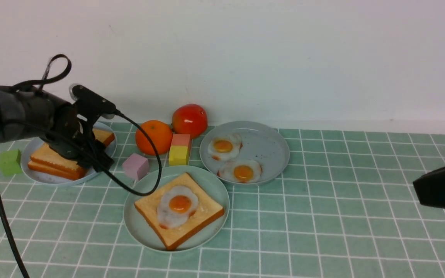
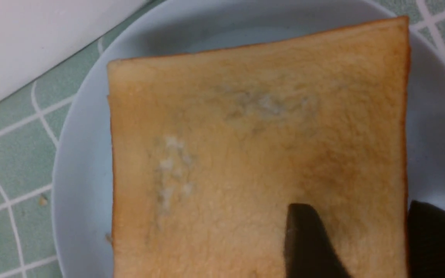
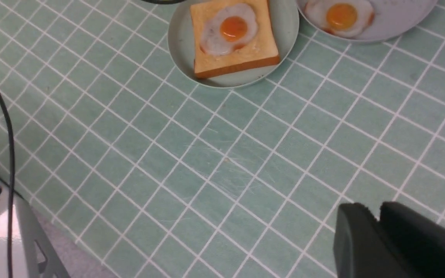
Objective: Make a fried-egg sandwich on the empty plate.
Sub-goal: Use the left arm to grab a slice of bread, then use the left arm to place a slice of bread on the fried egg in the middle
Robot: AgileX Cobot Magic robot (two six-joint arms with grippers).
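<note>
**A:** Step in hand?
**B:** Likely fetching the second bread slice off the light-blue plate, at ten o'clock of the plate. Already laid there: first bread slice, fried egg on top.
**A:** Left end effector?
**B:** Spread, straddling that slice's edge; not visibly clamped.
**A:** Next?
**B:** Pinch the edge, lift level, carry toward four o'clock, lay squarely over the egg.
**A:** Right end effector?
**B:** Slightly open, empty, over the counter, well apart at three o'clock.
</note>
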